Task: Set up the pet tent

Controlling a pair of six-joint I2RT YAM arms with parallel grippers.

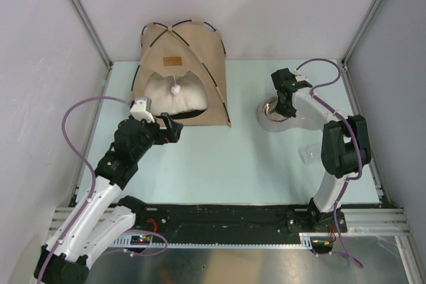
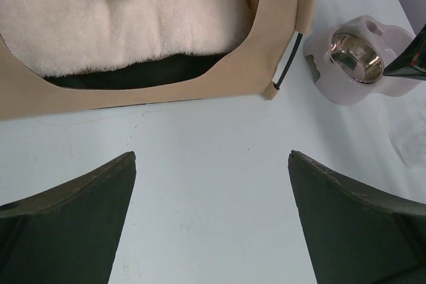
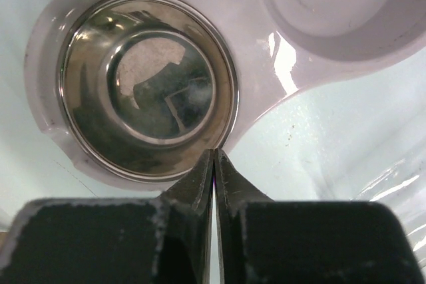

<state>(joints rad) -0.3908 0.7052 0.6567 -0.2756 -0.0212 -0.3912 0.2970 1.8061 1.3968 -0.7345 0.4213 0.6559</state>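
Overhead, tent spot: pet tent [image 1: 183,74] sits back-left on the table [image 1: 233,164], its far side at the rear wall.
Top, progress: you look nearly done. Black poles [image 1: 216,64] are arched, canvas is taut, cream pillow [image 1: 174,96] is inside, pom-pom [image 1: 176,88] hangs in the doorway. I'd judge little is left, maybe squaring it up.
Top, heading: doorway faces the near edge, twd your L arm. Long axis = front hem, running L–R, right corner a bit nearer the arms.
Top, claws: left gripper [image 1: 174,129] is just in front of the doorway, not touching. Right gripper [image 1: 287,94] is over the feeder bowl [image 1: 273,114], well apart from the tent.
L wrist, claw: left gripper [image 2: 212,157] is spread wide, nothing btwn the fingers, bare table below.
L wrist, tent: pet tent [image 2: 259,64] is straight ahead, pillow [image 2: 133,24] over the dark floor, front-right pole end in its sleeve. Feeder bowl [image 2: 356,58] is off to the right.
R wrist, claw: right gripper [image 3: 213,154] is pressed together and empty, above the feeder bowl [image 3: 150,78] rim. No tent in this view.
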